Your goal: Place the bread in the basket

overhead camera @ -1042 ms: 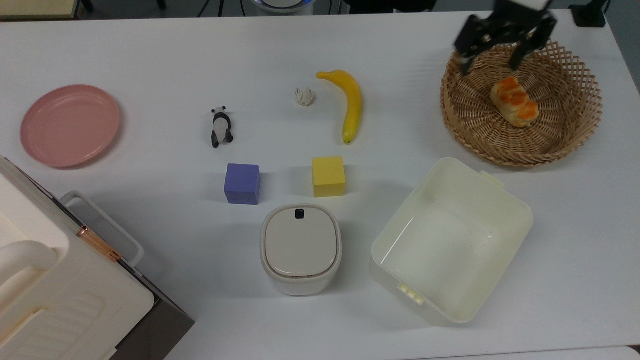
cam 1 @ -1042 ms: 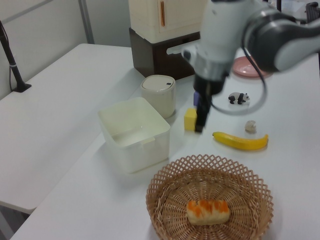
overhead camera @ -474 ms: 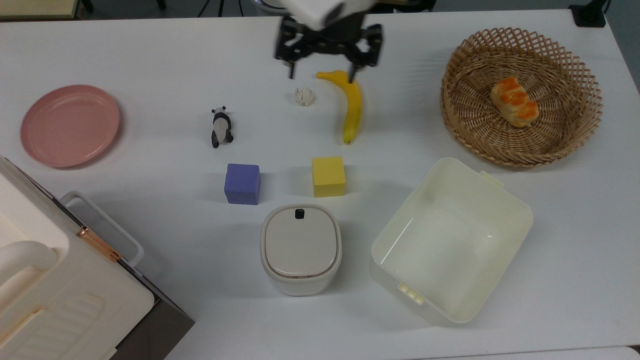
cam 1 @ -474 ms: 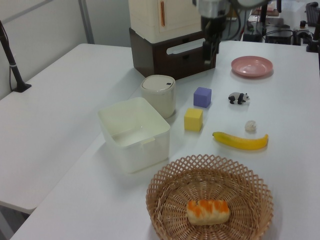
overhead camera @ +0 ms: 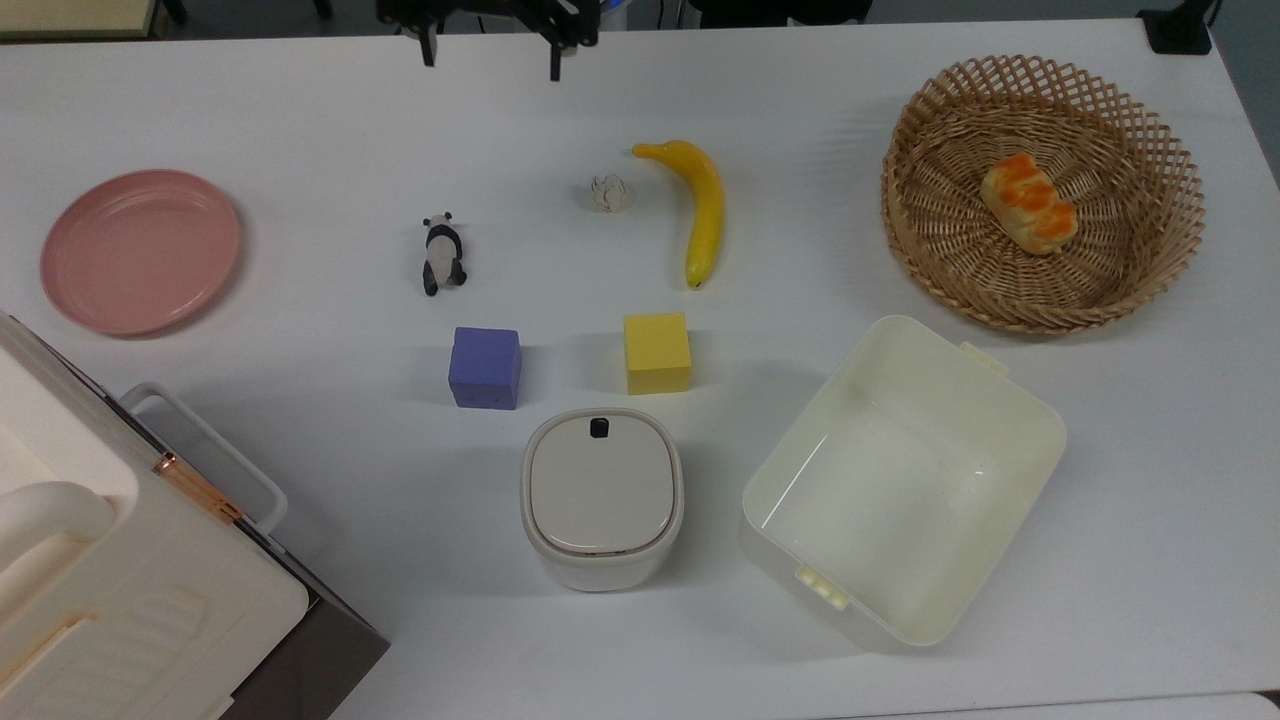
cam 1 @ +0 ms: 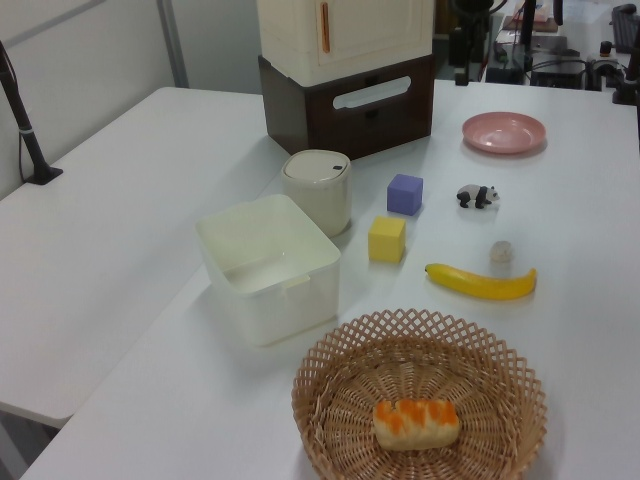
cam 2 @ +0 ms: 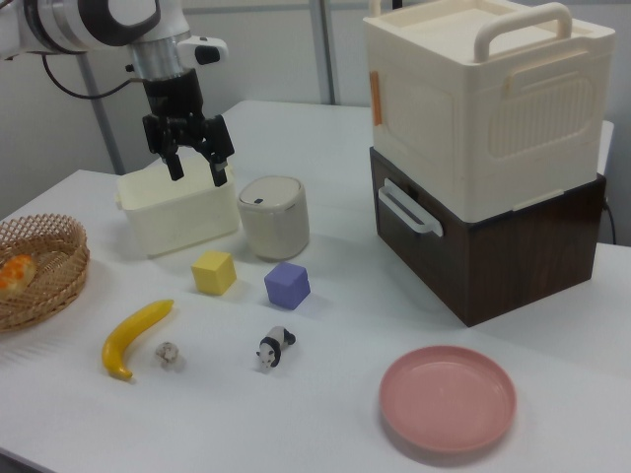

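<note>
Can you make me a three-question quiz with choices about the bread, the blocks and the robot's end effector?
1. Where is the bread?
A. in the basket
B. on the pink plate
C. in the cream tub

2. How many cube blocks are on the table?
A. one
B. two
C. four

3. What is the end effector doing?
A. gripping the banana
B. shut on the panda
C. open, holding nothing

Answers: 1 A, the loaf lies on the woven base. 2 B, a purple cube and a yellow cube. 3 C, its fingers are spread apart in the air.
</note>
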